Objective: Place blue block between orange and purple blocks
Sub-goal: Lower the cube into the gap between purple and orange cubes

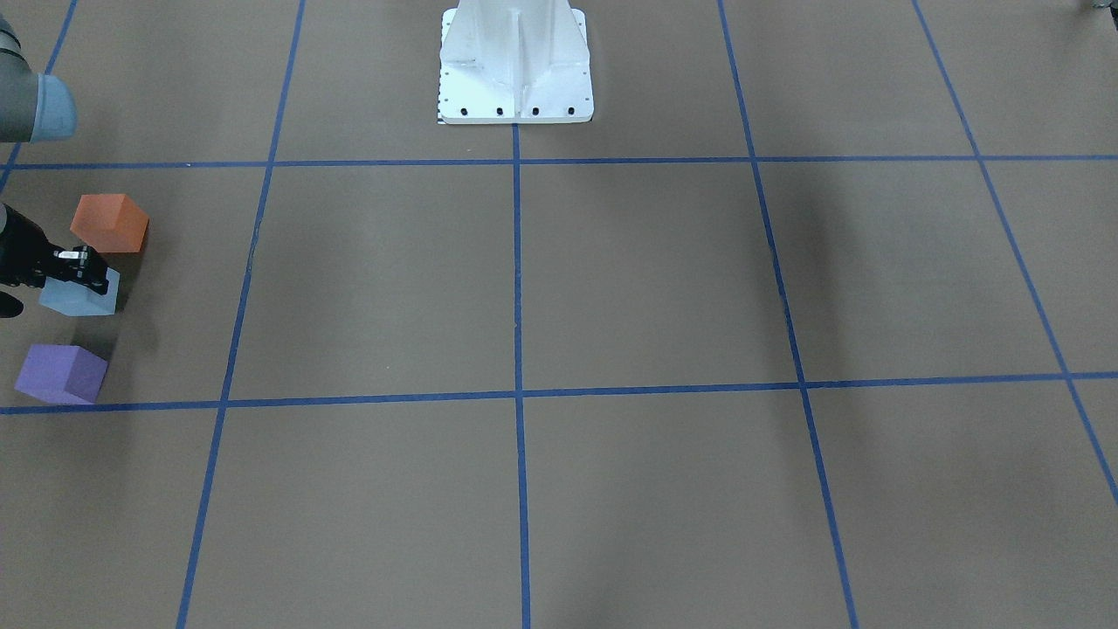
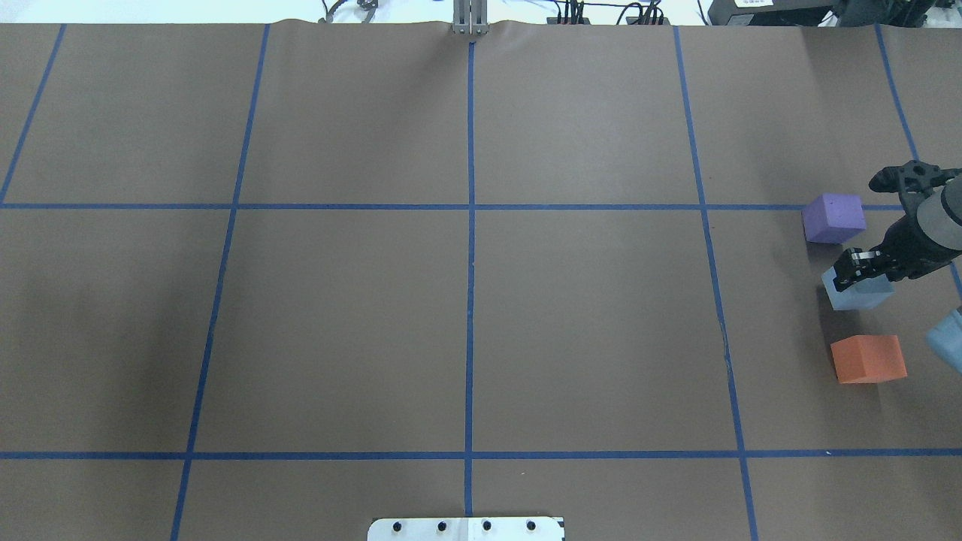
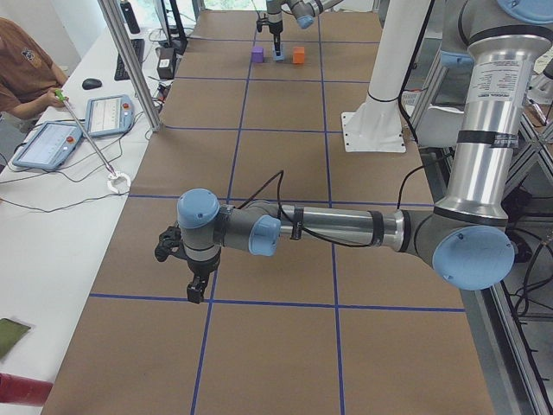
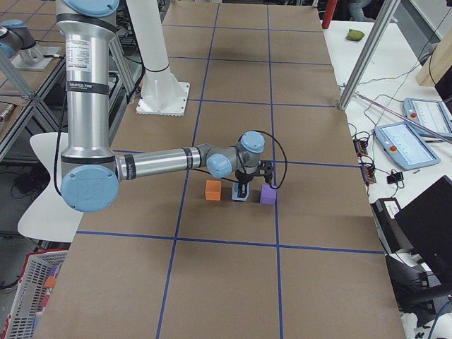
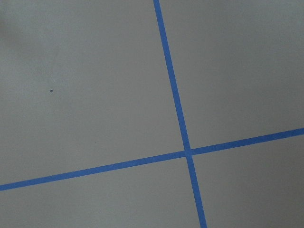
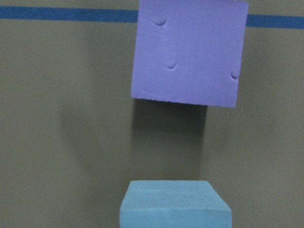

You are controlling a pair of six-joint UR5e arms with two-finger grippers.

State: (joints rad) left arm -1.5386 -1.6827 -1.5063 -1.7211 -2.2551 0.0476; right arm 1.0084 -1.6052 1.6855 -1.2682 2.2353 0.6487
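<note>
Blue block: low on the bench, between orange block and purple block, touching neither. Right claw at its top; we cannot tell whether it grips. Placement looks nearly done; next, release and lift clear.

The bench is covered in plain matte brown, ruled into large squares by thin blue tape lines. Three blocks are seen at its right end. The purple block, the farthest, is coloured a flat violet. The blue block is a pale, greyish sky blue, and the orange block, the nearest, a saturated orange-red. The right gripper is finished in black with a small white mark. The right arm and left arm are clad in silver-grey, with light blue joint caps. The pedestal is painted white, its foot dotted with black bolts.
</note>
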